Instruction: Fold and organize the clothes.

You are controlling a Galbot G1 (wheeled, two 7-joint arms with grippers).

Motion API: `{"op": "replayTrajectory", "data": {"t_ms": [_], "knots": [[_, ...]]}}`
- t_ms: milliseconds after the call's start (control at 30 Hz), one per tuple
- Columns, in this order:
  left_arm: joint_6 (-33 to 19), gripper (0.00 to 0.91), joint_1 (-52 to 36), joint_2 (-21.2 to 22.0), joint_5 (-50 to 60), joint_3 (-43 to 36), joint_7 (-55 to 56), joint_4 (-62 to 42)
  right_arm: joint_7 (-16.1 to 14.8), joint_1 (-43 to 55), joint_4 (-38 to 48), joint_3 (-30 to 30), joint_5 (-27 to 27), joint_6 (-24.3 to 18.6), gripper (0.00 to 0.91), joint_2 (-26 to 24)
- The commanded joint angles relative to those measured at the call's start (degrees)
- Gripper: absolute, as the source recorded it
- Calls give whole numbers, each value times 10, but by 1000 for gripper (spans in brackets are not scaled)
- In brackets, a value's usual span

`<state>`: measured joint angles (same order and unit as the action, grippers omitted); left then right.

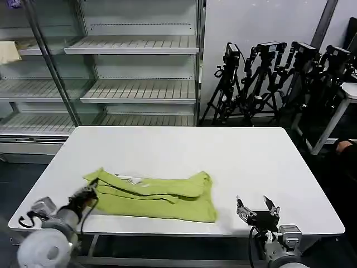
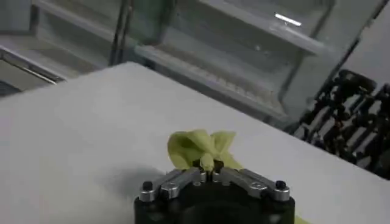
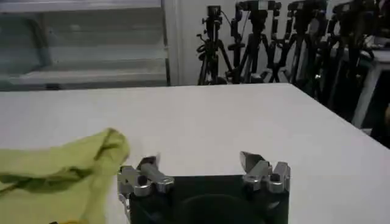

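Observation:
The lime yellow-green T-shirt point(image 1: 153, 194) lies partly folded in a long band near the front of the white table point(image 1: 184, 151), a bit of white print showing along its top fold. My left gripper point(image 1: 89, 194) is at the shirt's left end, shut on a bunched corner of the shirt point(image 2: 201, 148). My right gripper point(image 1: 256, 204) is held open above the table to the right of the shirt, nothing between its fingers; the shirt's right end point(image 3: 61, 173) lies just beside it.
Empty white shelving point(image 1: 134, 67) stands behind the table. Several black camera tripods point(image 1: 279, 78) crowd the back right. A pale cream cloth point(image 1: 8, 51) lies on a shelf at far left. Bare tabletop stretches behind and to the right of the shirt.

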<state>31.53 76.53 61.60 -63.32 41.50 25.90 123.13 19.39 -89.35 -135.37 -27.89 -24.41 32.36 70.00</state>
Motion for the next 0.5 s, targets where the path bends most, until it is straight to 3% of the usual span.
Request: {"op": "replayTrajectory", "data": {"t_ms": [33, 233, 500], "knots": [[-1, 20, -11, -49, -189, 58, 2, 46, 0, -20, -13, -2, 6, 0, 907, 1], [-17, 20, -19, 3, -263, -29, -1, 99, -1, -43, -24, -21, 11, -1, 907, 2], [-35, 20, -93, 64, -175, -173, -3, 94, -6, -97, -47, -60, 13, -12, 907, 2]]}}
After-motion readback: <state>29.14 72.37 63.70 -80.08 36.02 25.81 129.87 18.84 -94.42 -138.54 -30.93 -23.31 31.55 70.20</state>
